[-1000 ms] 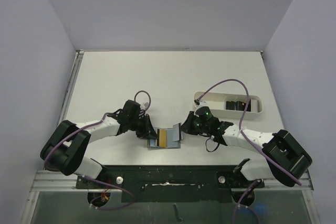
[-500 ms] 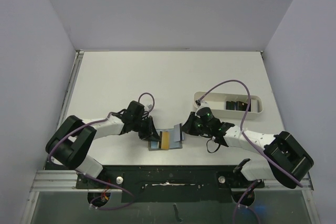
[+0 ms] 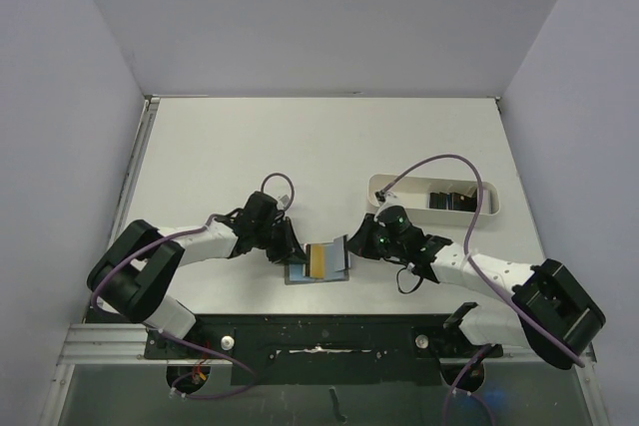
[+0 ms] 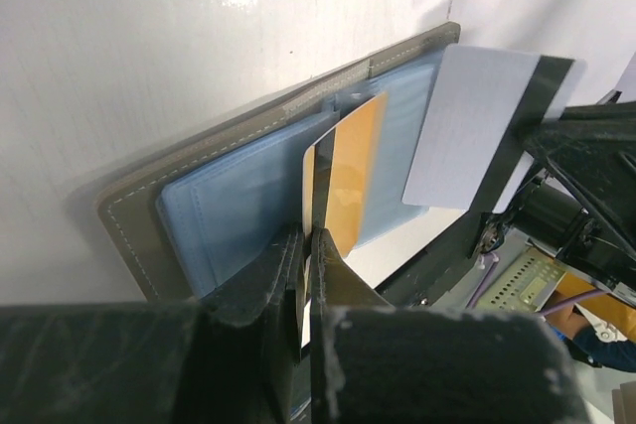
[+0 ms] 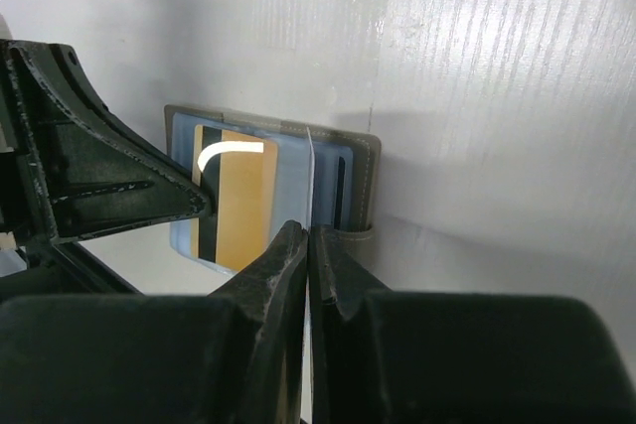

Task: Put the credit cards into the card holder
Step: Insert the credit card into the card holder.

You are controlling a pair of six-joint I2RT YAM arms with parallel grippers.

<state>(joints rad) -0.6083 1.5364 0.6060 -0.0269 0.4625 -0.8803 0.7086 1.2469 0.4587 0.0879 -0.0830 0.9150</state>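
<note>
The holder (image 3: 329, 277) is seen lying open and flat on the table (image 3: 300, 147), close to its near edge and between the two arms, with its blue lining turned up (image 4: 229, 196). At the holder's left side the left gripper (image 3: 292, 251) is found clamped on an orange card (image 3: 314, 261) with a dark stripe. In the left wrist view the fingers (image 4: 288, 275) are pressed together on the near end of that card (image 4: 348, 171), which is held on edge over the middle of the lining. Whether its far end has entered a pocket cannot be told. At the holder's right side the right gripper (image 3: 351, 246) is closed on a pale card (image 3: 337, 254) with a black stripe, which is held tilted above the holder's right half (image 4: 462, 126). From the right wrist this card is seen edge-on as a thin line (image 5: 312, 161) running from the pinched fingertips (image 5: 288, 245) to the lining of the holder (image 5: 363, 161), just right of the orange card (image 5: 243, 201). Whether it is inside a slot cannot be told. Beyond the holder and to its right, well apart from it, a white oblong tray (image 3: 489, 209) is set, and further dark cards (image 3: 449, 201) are held in it.
</note>
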